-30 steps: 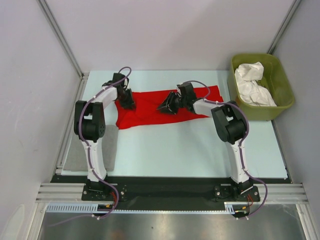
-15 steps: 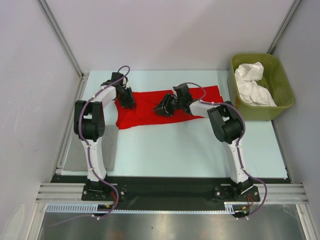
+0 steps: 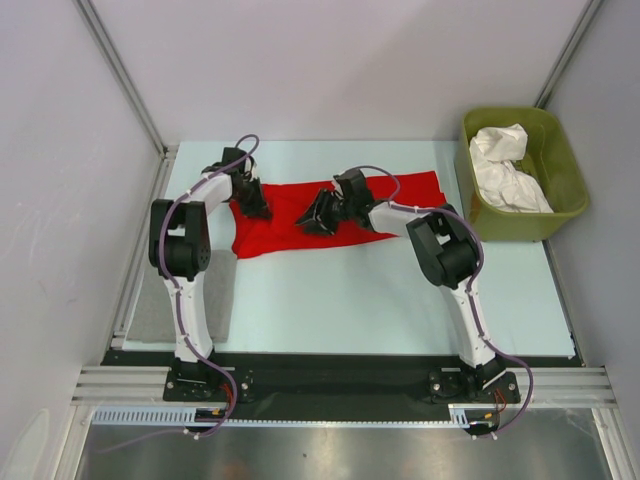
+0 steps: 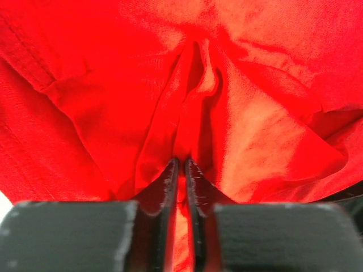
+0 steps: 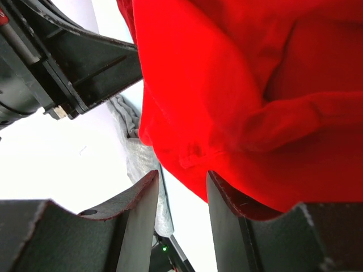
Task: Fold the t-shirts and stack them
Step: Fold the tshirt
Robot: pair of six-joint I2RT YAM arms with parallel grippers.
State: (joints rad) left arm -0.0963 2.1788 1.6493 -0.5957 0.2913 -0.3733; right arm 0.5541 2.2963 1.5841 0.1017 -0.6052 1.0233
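The red t-shirt [image 3: 285, 228] lies crumpled and stretched sideways across the far half of the table. My left gripper [image 3: 252, 205] is at its left end. In the left wrist view this gripper [image 4: 181, 165] is shut on a pinched fold of the red cloth [image 4: 255, 85]. My right gripper [image 3: 318, 215] is low over the shirt's middle. In the right wrist view it [image 5: 182, 184] is open, and the shirt's hem [image 5: 238, 85] hangs just beyond the fingertips and lies behind the right finger [image 5: 227, 209]. White t-shirts [image 3: 505, 170] lie bunched in the tub.
The olive-green tub [image 3: 560, 215] stands at the far right, on the corner of the table mat. A grey pad [image 3: 150, 300] lies at the left edge and also shows in the right wrist view [image 5: 133, 147]. My left arm [image 5: 68, 68] is close ahead of the right gripper.
My right gripper has slid left along the red shirt, closer to the left gripper. The left gripper has stayed in place, shut on the cloth.
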